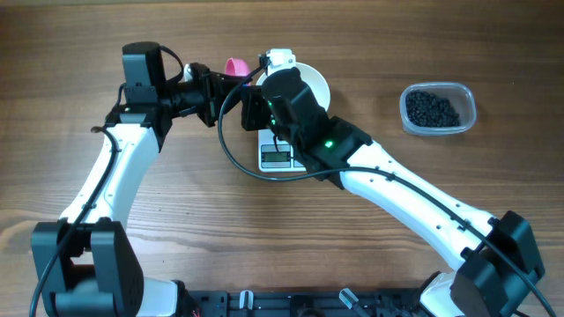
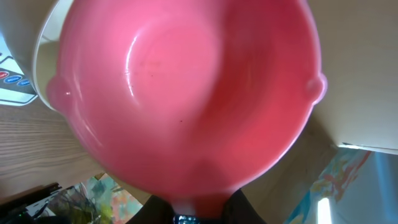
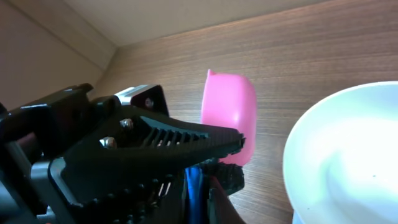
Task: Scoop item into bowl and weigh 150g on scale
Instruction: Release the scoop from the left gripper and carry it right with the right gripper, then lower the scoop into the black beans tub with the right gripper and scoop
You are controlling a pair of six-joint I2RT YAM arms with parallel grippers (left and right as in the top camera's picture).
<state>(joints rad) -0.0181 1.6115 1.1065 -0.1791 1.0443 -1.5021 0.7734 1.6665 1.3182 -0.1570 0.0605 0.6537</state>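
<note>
Left-wrist view is filled by the small pink plastic scoop [image 2: 186, 93], seen hollow and empty. Its neck is clamped at the bottom edge of the frame by the left gripper [image 2: 199, 214].

In the right-wrist view the scoop's blue handle [image 3: 193, 183] is seen at lower centre among black serrated fingers [image 3: 186, 134]. The right gripper [image 1: 257, 95] is closed, but whether the handle is caught in it cannot be told. At the right edge of that frame, just beside the scoop, the round white bowl [image 3: 336, 155] is seen, and nothing can be made out in it.

From overhead the bowl is seen set on the small flat white rectangular scale [image 1: 277, 157] at the centre of the frame, largely covered by the right arm. The glossy black bean-like pieces [image 1: 432, 108] lie heaped in a clear plastic tub [image 1: 472, 99] at the upper right, well apart from the scoop.

The step in hand is judged to be the readying of the scoop, possibly its passing from one arm to the other; no scooping is done yet. Next, the scoop would have to be carried right to the tub, dug into the heap, and kept level once loaded.
</note>
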